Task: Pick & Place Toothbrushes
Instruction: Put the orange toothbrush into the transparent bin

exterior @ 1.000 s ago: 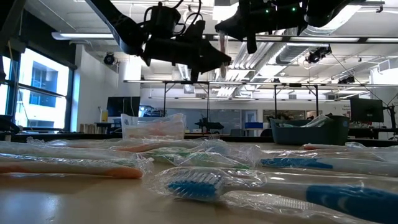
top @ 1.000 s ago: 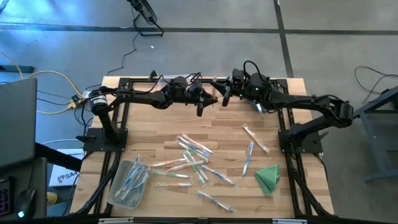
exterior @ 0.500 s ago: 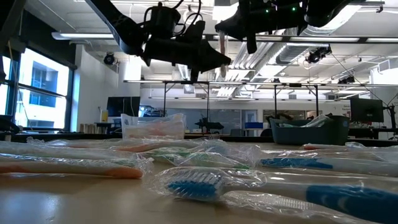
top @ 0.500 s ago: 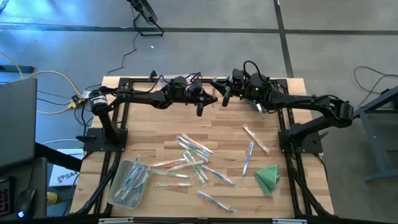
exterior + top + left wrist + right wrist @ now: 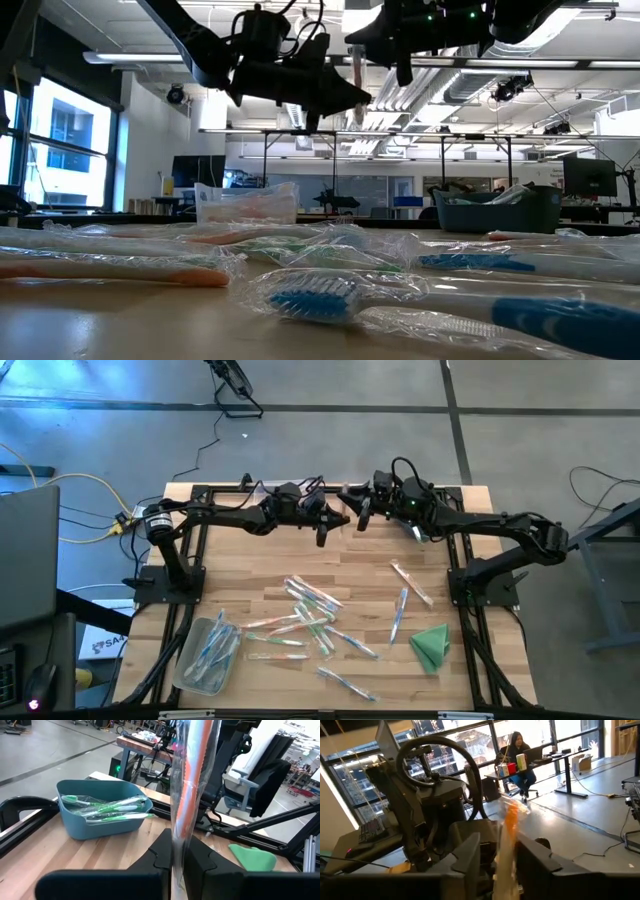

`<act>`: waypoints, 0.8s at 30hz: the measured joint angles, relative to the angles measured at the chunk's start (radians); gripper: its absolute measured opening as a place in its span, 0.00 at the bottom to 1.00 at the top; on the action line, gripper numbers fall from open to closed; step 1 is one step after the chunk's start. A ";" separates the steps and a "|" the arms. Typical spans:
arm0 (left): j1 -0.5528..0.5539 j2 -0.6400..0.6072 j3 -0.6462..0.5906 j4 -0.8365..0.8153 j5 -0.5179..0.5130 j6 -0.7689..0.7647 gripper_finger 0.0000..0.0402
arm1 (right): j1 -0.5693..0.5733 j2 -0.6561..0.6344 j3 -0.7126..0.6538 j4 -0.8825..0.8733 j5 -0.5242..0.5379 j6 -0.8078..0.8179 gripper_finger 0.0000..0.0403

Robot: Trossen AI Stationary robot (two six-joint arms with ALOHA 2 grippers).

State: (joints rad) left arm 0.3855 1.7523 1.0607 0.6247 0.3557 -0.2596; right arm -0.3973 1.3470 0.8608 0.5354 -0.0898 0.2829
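Both arms meet high over the table's far middle. An orange toothbrush (image 5: 192, 765) in a clear wrapper stands upright between them. My left gripper (image 5: 179, 852) is shut on its lower part. My right gripper (image 5: 497, 850) is open, its fingers standing on either side of the same toothbrush (image 5: 507, 835) higher up; whether a finger touches the wrapper I cannot tell. In the low view the toothbrush (image 5: 357, 80) hangs well above the table. Several wrapped toothbrushes (image 5: 310, 615) lie loose on the wood. My left gripper pinches the wrapped toothbrush's lower shaft (image 5: 178, 837) between its two fingers (image 5: 160, 855). The fingers come in level from the table's left and lie across the shaft. The toothbrush stands upright above them, lifted clear of the table.
A blue bin (image 5: 100, 812) with green toothbrushes stands on the table beyond my left gripper. A clear bin (image 5: 207, 653) with toothbrushes sits near the front left. A folded green cloth (image 5: 432, 645) lies at the front right. More toothbrushes (image 5: 408, 588) lie to the right of the middle.
My right gripper's fingers have parted a little around the toothbrush. The toothbrush stays upright in my left gripper, and neither arm has shifted.
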 joint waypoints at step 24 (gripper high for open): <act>0.145 -0.045 -0.001 -0.122 0.068 0.000 0.03 | -0.142 -0.345 -0.001 -0.315 -0.226 -0.079 0.47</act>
State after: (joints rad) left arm 0.5304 1.7074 1.0601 0.5026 0.4234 -0.2593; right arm -0.5392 1.0018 0.8602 0.2208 -0.3161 0.2039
